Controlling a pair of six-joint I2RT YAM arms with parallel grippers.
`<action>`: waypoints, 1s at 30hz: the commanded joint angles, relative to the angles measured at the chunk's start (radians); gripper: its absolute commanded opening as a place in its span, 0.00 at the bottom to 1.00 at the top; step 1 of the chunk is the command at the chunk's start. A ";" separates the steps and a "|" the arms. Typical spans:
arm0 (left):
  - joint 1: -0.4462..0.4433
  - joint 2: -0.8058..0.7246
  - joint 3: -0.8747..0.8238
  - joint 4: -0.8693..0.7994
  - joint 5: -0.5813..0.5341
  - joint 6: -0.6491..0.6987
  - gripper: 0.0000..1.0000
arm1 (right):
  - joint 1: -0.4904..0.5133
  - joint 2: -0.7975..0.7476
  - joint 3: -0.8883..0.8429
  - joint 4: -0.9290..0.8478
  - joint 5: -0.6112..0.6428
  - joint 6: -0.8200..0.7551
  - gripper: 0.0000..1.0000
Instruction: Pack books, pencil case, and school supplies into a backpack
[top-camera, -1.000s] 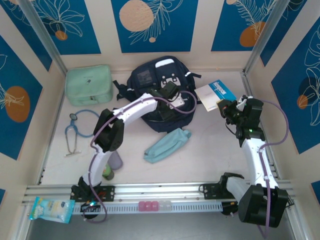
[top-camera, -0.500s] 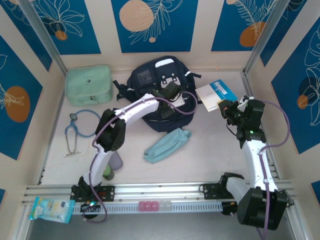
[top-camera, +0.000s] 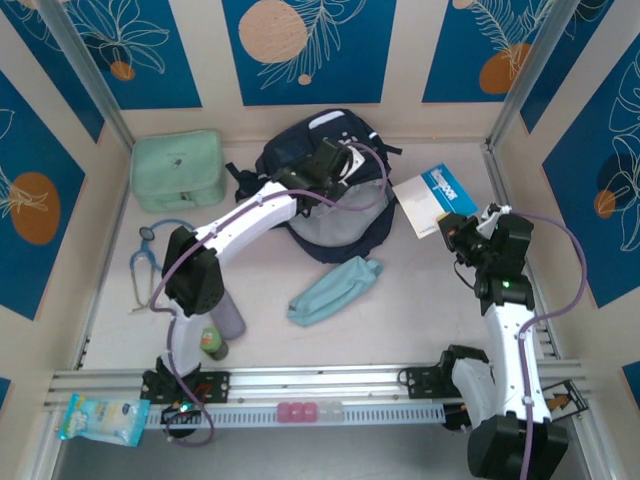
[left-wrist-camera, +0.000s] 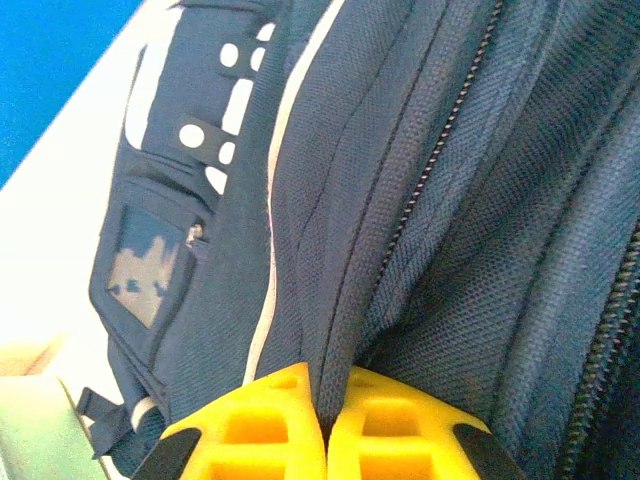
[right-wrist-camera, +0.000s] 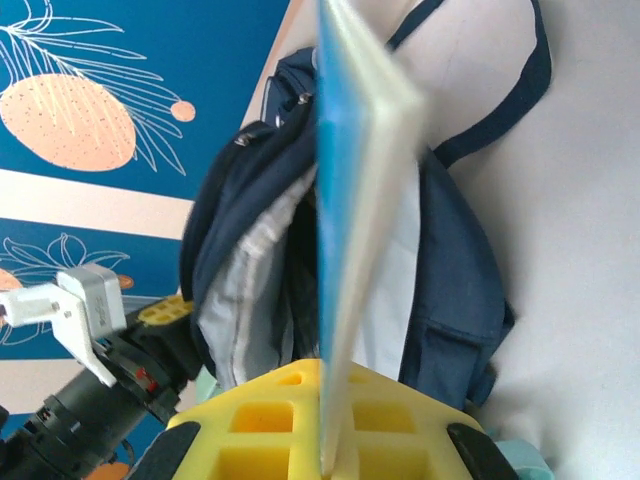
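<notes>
The backpack (left-wrist-camera: 450, 200) is caught in my left gripper (left-wrist-camera: 327, 388). The yellow fingers (left-wrist-camera: 250, 425) are pinched together on a ridge of its navy cloth, right beside a zipper track. From above, I see that arm reaching across the table to the top of the bag, whose mouth gapes to show pale grey lining. The backpack lies in the middle of the table towards the back wall.

On my right gripper (right-wrist-camera: 325, 392) the two fingers are clamped on a thin book (right-wrist-camera: 350, 200). I see it edge-on, with a blue cover and white pages rising straight up from the jaws. From above, the book is off the backpack's right side, near the right rear post, with its blue-and-white cover facing up. I cannot tell whether its far corner touches the table.

Further out, the pencil case (top-camera: 335, 287) lies flat just in front of the backpack, apart from both grippers. The greyish-purple school supplies case (top-camera: 231, 320) sits beside the left arm's lower link, next to a small green bottle (top-camera: 213, 343). A mint-green bag (top-camera: 178, 170) sits at the rear left, with a stethoscope (top-camera: 155, 255) in front of it.
</notes>
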 joint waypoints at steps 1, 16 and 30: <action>0.005 -0.042 0.015 0.205 -0.108 -0.070 0.00 | 0.010 -0.020 -0.007 -0.062 0.005 -0.036 0.03; 0.006 -0.041 0.076 0.154 -0.015 -0.125 0.00 | 0.381 0.307 0.019 0.345 0.005 0.114 0.03; 0.006 -0.047 0.123 0.080 0.060 -0.154 0.00 | 0.516 0.922 0.254 0.605 0.206 0.249 0.03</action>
